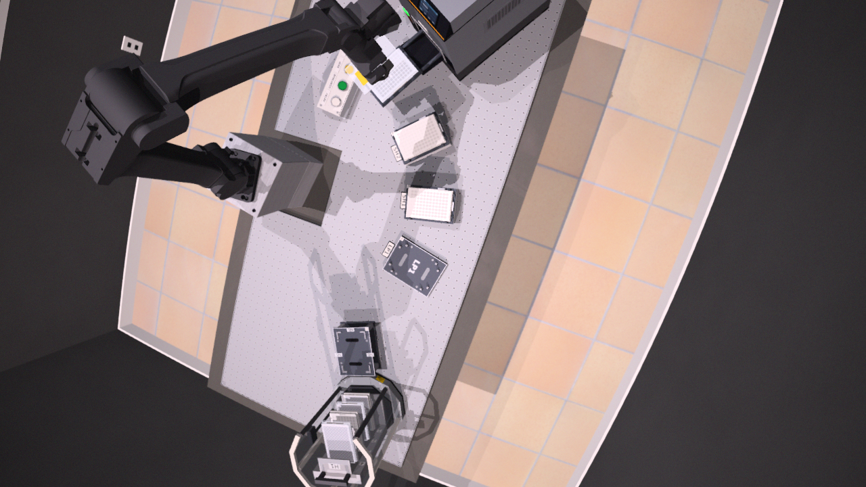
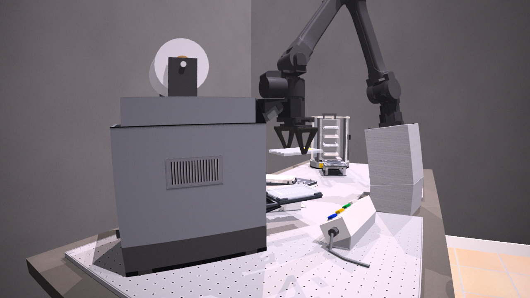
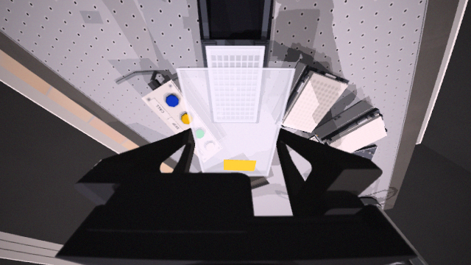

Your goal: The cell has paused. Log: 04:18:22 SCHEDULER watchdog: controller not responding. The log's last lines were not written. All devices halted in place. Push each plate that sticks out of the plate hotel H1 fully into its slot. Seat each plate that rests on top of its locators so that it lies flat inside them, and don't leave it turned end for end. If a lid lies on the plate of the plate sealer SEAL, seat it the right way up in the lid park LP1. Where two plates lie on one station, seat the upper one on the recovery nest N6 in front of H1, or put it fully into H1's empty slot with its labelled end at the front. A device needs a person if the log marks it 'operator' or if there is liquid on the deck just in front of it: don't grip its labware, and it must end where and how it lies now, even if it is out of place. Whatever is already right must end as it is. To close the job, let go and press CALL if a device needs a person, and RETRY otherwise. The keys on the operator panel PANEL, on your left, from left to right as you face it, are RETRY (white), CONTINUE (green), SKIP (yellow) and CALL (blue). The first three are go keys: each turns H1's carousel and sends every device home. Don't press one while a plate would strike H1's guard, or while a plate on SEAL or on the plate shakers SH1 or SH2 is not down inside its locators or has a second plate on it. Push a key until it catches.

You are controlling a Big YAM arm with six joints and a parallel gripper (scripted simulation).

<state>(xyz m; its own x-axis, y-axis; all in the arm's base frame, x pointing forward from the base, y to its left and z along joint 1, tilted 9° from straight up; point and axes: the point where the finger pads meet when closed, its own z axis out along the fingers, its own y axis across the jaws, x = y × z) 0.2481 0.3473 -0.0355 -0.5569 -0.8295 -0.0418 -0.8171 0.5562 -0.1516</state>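
In the wrist view you look down through the clear lid (image 3: pixel 232 143), and you see what is under it: the white plate (image 3: pixel 235 57) on the tray of SEAL (image 2: pixel 189 177) lies well below the lid, and one short end of the plate shows past the lid's far edge. The exterior view gives you the height instead: the lid (image 2: pixel 292 151) hangs flat in the air beside SEAL's front, above the deck and touching nothing but the gripper (image 2: pixel 295 149). The top view shows you the whole line of stations running away from SEAL, with LP1 (image 1: pixel 415 265) bare far from SEAL, past two stations that carry plates. The fingers stand wide, one on each long side of the lid, and they grip it between them; the yellow label (image 3: pixel 239 165) is at the end of the lid farthest from SEAL. PANEL (image 3: pixel 176 110) lies beside SEAL's front, and the lid covers part of it: the blue key (image 3: pixel 172 100) is free, the green key (image 3: pixel 199 133) shows only faintly through the lid. SEAL's body hides only part of its own tray in the exterior view. In the top view the arm covers much of the lid (image 1: pixel 393 75).
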